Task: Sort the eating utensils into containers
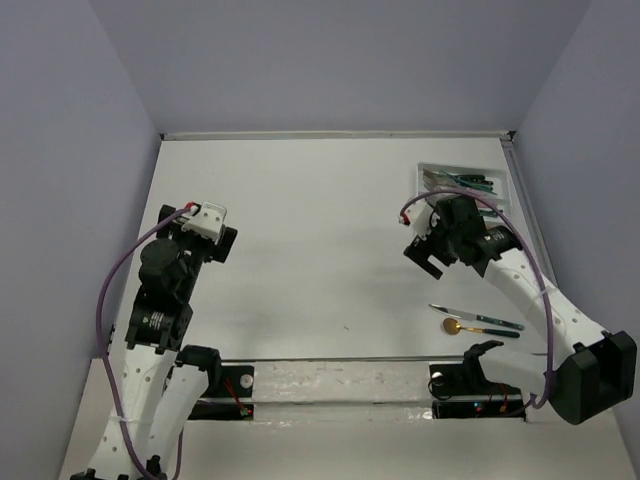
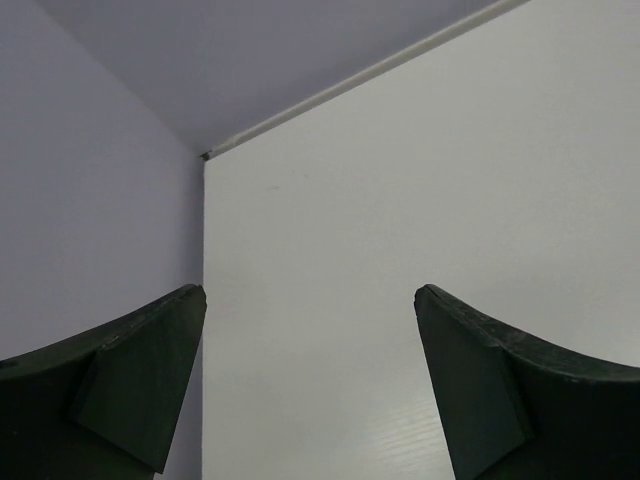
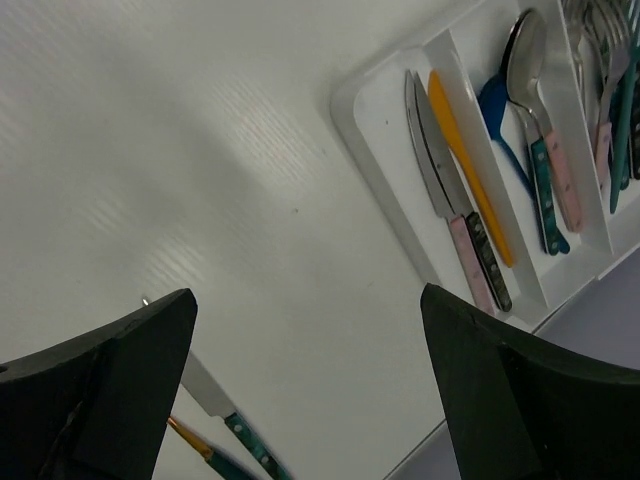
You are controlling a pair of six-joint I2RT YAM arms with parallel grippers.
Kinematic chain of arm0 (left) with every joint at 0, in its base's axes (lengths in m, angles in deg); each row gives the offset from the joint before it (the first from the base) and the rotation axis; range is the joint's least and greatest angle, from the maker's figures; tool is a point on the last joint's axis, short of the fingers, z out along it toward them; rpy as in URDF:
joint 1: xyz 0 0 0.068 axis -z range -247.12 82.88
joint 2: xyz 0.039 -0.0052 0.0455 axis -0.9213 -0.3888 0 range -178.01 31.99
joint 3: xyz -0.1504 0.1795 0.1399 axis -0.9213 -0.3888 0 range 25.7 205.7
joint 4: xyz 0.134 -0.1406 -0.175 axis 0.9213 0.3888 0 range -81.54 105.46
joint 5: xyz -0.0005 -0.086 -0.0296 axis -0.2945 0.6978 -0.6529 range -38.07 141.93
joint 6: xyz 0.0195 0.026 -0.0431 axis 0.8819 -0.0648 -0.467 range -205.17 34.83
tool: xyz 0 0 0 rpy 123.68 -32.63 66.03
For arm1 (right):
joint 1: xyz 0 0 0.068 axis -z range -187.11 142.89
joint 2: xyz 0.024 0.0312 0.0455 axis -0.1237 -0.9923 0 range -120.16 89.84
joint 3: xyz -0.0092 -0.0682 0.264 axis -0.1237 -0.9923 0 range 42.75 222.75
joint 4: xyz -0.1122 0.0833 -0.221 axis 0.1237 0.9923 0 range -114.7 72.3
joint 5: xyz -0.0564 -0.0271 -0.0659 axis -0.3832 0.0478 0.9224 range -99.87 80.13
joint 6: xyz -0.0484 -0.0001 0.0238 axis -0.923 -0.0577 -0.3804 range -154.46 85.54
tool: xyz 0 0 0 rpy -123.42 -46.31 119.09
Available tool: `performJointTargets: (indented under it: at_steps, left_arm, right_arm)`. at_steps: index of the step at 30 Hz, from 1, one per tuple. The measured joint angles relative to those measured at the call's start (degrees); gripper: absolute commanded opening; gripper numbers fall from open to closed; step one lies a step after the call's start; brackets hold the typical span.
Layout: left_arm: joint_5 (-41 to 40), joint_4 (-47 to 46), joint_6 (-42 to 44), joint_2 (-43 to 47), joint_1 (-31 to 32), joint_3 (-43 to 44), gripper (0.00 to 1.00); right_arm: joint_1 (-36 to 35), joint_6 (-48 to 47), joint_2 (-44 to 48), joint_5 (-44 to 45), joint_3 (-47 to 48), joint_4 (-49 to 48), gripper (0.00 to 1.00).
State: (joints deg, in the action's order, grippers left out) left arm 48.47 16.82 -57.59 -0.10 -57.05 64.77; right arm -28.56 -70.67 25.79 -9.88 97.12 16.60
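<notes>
Now, your right gripper [image 3: 307,293] hangs over the table [image 1: 300,230] with its fingers spread wide and nothing between them, just short of the tray [image 3: 350,100], which sits at the far right corner. In the wrist view, the tray's closest slot holds three knives lying lengthwise: a pink knife [image 3: 466,250], a black knife [image 3: 488,265] touching it, and an orange knife [image 3: 470,170] alongside. The next slot holds a blue piece [image 3: 495,110] and spoons [image 3: 525,50] with teal and pink handles. Forks [image 3: 600,40] fill the slot beyond, partly cut off by the frame. Two utensils lie loose on the table, nearer you than the gripper and on its right: a teal knife [image 1: 478,318] and a gold spoon [image 1: 452,326], side by side and close together. Your left gripper [image 2: 310,290] is parted too and holds nothing, pointing toward the far left corner where table meets wall, well apart from the tray.
</notes>
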Motion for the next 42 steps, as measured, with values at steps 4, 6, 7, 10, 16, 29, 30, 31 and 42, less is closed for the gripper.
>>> performJointTargets:
  at_steps: [4, 6, 7, 10, 16, 29, 30, 31, 42]
  left_arm:
    - [9.1, -0.1, 0.6, 1.2, 0.1, -2.0, 0.99]
    - [11.3, -0.5, 1.1, 1.1, 0.2, -5.1, 0.99]
    - [12.1, -0.8, 1.2, 1.0, 0.3, -6.3, 0.99]
    - [14.3, -1.4, 1.8, 0.9, 0.5, -11.5, 0.99]
    - [16.6, -5.1, 3.8, 1.7, 1.6, -18.8, 0.99]
    - [12.8, -12.0, 4.5, 5.9, 2.4, -21.4, 0.99]
    - [12.4, -12.0, 4.5, 6.1, 2.4, -21.5, 0.99]
    - [12.0, -12.0, 4.5, 6.4, 2.4, -21.5, 0.99]
    - [8.9, -13.3, 4.5, 6.9, 2.8, -21.7, 0.99]
  right_arm:
    - [0.0, -3.2, -3.2, 5.3, -0.9, 1.6, 0.99]
    - [0.0, -6.9, -5.8, 7.0, -1.6, 1.8, 0.98]
    - [0.0, -8.2, -6.7, 7.3, -2.1, 1.9, 0.97]
    - [0.0, -14.1, -10.5, 6.5, -4.2, 2.6, 0.97]
    - [1.7, -21.6, -8.2, 1.5, -10.4, 1.8, 0.98]
    - [16.7, -34.4, 8.5, 5.7, -19.1, 14.1, 0.96]
    - [17.4, -35.3, 8.5, 6.1, -19.5, 14.7, 0.96]
    - [17.5, -35.7, 8.4, 6.2, -19.8, 15.1, 0.96]
    - [17.7, -38.7, 6.9, 6.5, -25.3, 14.5, 0.86]
